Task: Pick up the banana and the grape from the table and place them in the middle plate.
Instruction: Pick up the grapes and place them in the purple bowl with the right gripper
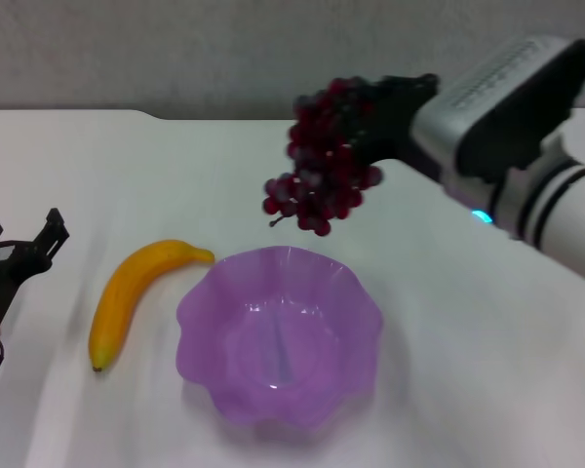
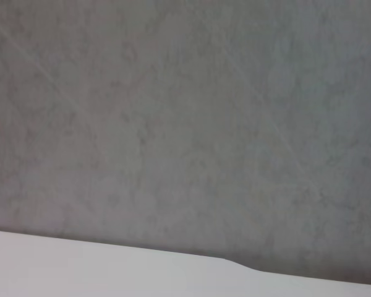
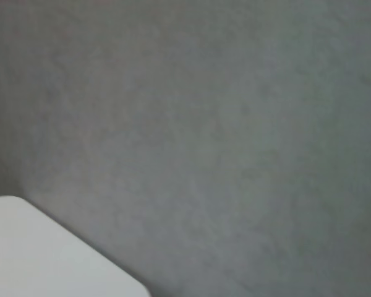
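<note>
On my far left the left gripper (image 1: 24,244) sits low at the edge of the table (image 1: 487,351), its fingers spread apart and holding nothing. Next I see the banana (image 1: 127,292) lying on the table, its far tip just beside the rim of the purple middle plate (image 1: 214,292). Above and behind that plate, my right gripper (image 1: 370,122) hangs in the air, clamped on the grape (image 1: 322,161) bunch, which dangles clear of the table.
</note>
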### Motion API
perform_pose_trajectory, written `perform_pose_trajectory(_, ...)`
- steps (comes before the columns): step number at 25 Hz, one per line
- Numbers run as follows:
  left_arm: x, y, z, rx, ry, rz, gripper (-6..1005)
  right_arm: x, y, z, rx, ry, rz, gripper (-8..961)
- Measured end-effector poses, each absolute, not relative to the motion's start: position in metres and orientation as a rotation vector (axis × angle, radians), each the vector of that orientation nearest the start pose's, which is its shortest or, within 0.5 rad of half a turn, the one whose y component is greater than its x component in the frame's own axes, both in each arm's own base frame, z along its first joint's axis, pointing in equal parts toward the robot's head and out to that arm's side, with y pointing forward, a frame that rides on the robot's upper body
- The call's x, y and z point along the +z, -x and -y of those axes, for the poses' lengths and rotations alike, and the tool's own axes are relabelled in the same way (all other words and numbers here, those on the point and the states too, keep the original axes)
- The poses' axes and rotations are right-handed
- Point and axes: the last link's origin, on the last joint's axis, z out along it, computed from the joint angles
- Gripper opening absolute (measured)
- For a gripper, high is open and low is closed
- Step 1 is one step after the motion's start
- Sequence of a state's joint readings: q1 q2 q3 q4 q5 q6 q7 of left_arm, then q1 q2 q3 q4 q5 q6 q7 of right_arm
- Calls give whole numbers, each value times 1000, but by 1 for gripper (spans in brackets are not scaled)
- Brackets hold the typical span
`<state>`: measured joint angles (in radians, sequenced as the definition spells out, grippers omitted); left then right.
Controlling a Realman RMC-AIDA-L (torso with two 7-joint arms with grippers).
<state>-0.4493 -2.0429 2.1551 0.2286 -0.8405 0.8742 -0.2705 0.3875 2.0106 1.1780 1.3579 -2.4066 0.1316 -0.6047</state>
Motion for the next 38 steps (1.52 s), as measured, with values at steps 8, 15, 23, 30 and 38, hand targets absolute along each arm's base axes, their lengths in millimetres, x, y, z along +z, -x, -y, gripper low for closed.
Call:
perform_pose_trajectory(8, -9, 349, -356, -641, 1528, 834, 889, -68, -93, -363, 481, 2259, -128, 212)
perform_pose_trajectory(15, -9, 350, -357, -633, 1532, 832, 889, -89, -87, -344, 509, 2316, -92, 209)
perform_pose_trajectory(23, -9, 350, -357, -633, 1524, 840, 889, -102, -100, -327, 501, 2343, -114, 208)
perform_pose_trajectory(30, -9, 350, -357, -632, 1521, 842, 889, -105, -115, -318, 492, 2326, -130, 206)
perform_pose_trajectory(38, -8, 353, -355, -632, 1512, 848, 888, -108, -135, -312, 475, 2281, -119, 206)
